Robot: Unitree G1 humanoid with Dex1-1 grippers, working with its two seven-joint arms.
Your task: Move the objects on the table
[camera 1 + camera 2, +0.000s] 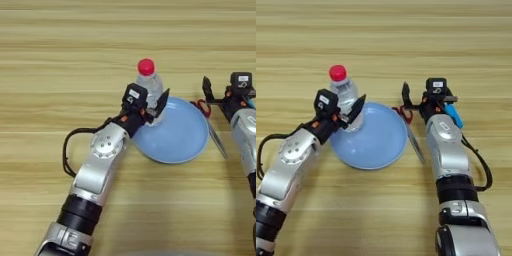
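The whole shot is just table (381, 45): light-brown wood with the plank grain running side to side, filling both views edge to edge, so there's nothing of the room to see.

Left gripper (152, 107) is up at the far-left rim of the round light-blue plate (180, 137), and its black fingers are spread around the lower body of the small clear bottle (148, 82) with the red cap. One finger sticks out on the plate side, and the bottle stands upright between them, right at the plate's edge. I honestly can't tell if the fingers are actually squeezing it or just sitting around it.

Right gripper (421, 100) is just off the plate's right side. One black finger pokes up to the left, well apart from the rest, so it looks open and holding nothing. The red-handled scissors (412, 132) lie right below it, handles beside the plate rim, blades pointing back toward the robot. The blue block (454, 115) sits just right of that wrist.
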